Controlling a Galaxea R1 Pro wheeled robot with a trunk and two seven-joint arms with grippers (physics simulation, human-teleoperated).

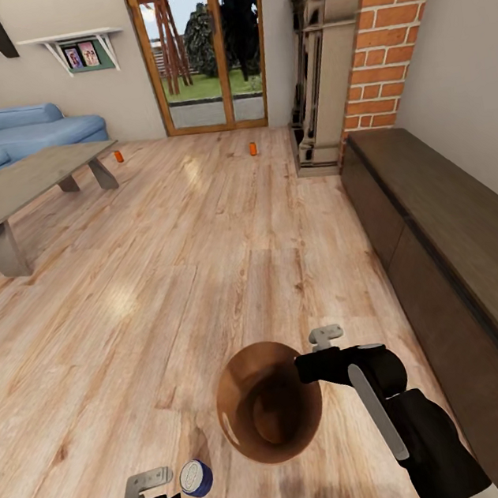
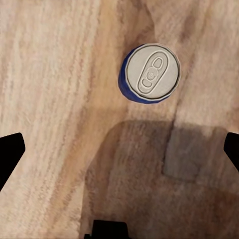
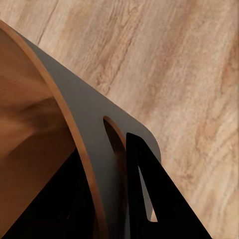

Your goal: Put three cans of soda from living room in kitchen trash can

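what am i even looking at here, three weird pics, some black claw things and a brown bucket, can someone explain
This is a simulated two-armed robot on wheels, steered by a person. The big picture comes from a camera on its head, looking down over both arms into a living room with a blue sofa, a coffee table and a brick fireplace.

The other two pictures come from cameras on the wrists, looking along each gripper's fingers.

The right gripper holds the brown trash can by its rim; the right wrist view shows that rim up close. The bin looks empty.

The left gripper is open above the wood floor, beside a soda can with a blue side and silver top. Two orange cans stand far off on the floor: one near the table, one before the glass doors.
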